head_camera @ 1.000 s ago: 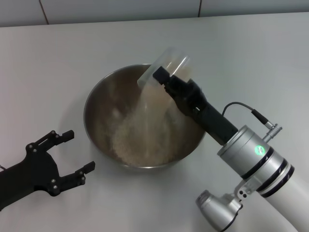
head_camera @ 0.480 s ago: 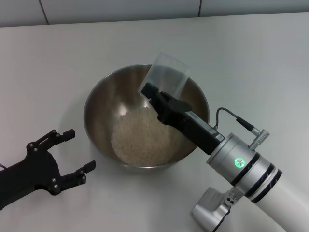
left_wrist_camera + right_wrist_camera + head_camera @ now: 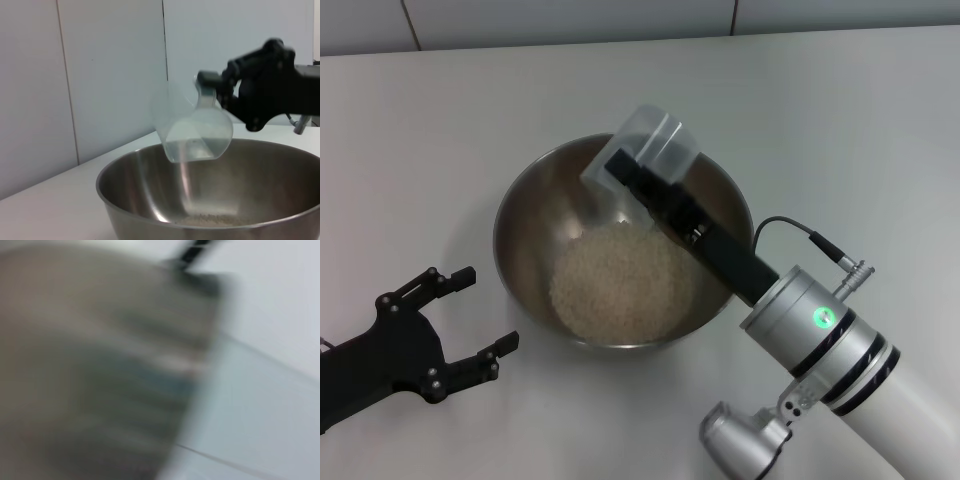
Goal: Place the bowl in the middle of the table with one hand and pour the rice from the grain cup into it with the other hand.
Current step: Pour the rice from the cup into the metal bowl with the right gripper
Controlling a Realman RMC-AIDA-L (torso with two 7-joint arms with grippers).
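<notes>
The steel bowl (image 3: pixel 535 205) stands in the middle of the white table (image 3: pixel 440 120) with a heap of pale rice (image 3: pixel 615 280) in its bottom. My right gripper (image 3: pixel 638 172) is shut on the clear grain cup (image 3: pixel 658 140), tipped mouth-down over the bowl's far side; the cup looks empty. In the left wrist view the cup (image 3: pixel 195 125) hangs over the bowl (image 3: pixel 140 195). My left gripper (image 3: pixel 470 315) is open and empty just above the table, left of the bowl and nearer me. The right wrist view is a blur.
A tiled wall edge (image 3: pixel 570 20) runs along the table's far side. A black cable (image 3: pixel 800 235) loops off the right wrist. The rest of the tabletop around the bowl is bare white surface.
The stream of rice from the cup has stopped and the rice lies settled in the bowl. My right gripper has swung the cup leftward over the bowl. The left arm has not moved.
</notes>
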